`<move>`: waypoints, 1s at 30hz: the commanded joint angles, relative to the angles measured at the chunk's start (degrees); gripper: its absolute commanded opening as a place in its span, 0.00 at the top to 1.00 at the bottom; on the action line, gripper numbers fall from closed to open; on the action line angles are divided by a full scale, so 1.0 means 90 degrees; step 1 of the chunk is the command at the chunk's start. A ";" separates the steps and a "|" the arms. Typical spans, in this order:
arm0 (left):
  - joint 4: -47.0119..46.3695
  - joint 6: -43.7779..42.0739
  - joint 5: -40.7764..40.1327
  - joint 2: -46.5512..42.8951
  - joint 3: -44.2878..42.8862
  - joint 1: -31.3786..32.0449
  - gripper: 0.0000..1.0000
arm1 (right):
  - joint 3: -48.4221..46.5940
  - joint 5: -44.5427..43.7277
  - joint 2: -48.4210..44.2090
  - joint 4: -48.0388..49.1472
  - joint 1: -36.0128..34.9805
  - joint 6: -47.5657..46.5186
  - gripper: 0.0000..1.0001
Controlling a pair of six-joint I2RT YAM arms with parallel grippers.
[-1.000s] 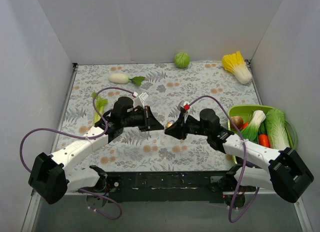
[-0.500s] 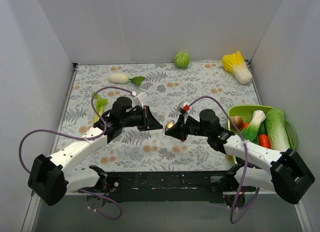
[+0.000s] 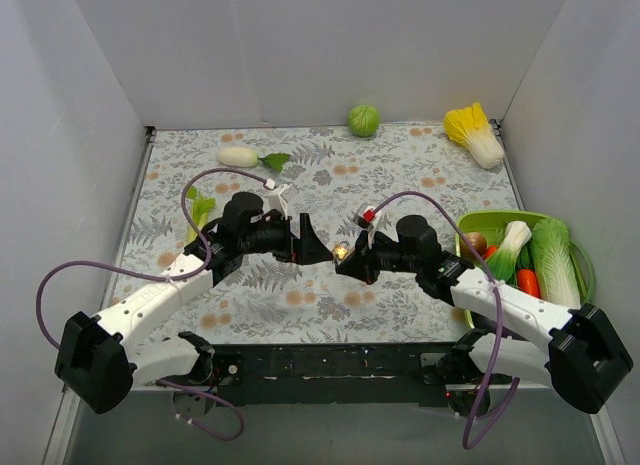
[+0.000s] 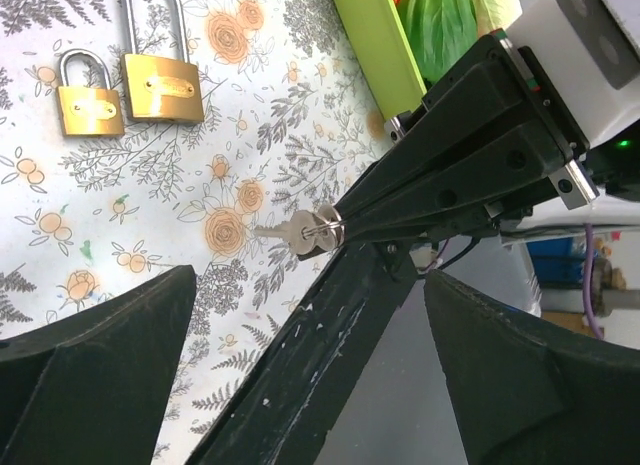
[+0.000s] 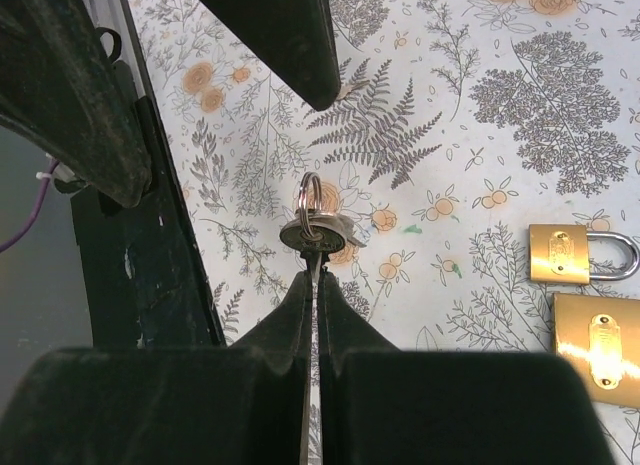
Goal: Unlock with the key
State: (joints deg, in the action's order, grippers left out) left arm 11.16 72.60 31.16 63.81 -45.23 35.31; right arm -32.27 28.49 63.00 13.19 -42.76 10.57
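Right wrist view: the right gripper (image 5: pixel 313 275) clamps the key (image 5: pixel 318 232); at eleven o'clock the left gripper (image 5: pixel 222 147) gapes, released; a padlock (image 5: pixel 558 254) lies at three.

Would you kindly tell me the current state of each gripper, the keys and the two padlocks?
left gripper: open, holding nothing.
right gripper: shut on the keys.
keys: pinched by one key's blade, in neither lock.
small padlock: shackle closed, lying flat.
large padlock: both shackle legs seated in the body, lying flat beside the small one.
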 commanded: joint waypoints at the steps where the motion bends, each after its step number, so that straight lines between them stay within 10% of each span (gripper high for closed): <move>1: 0.0059 -0.0770 0.0532 0.0214 -0.0471 -0.0037 0.05 | -0.0457 0.0106 0.0050 -0.0449 0.0005 -0.0207 0.99; 30: 0.0391 -0.0908 0.0220 0.1601 -0.0746 0.0491 0.53 | -0.0818 0.0184 0.0548 -0.1241 0.0005 -0.0549 0.99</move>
State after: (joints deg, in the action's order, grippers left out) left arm 14.68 64.93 33.56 78.52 -51.20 39.42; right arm -36.99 29.32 67.61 0.99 -42.76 6.61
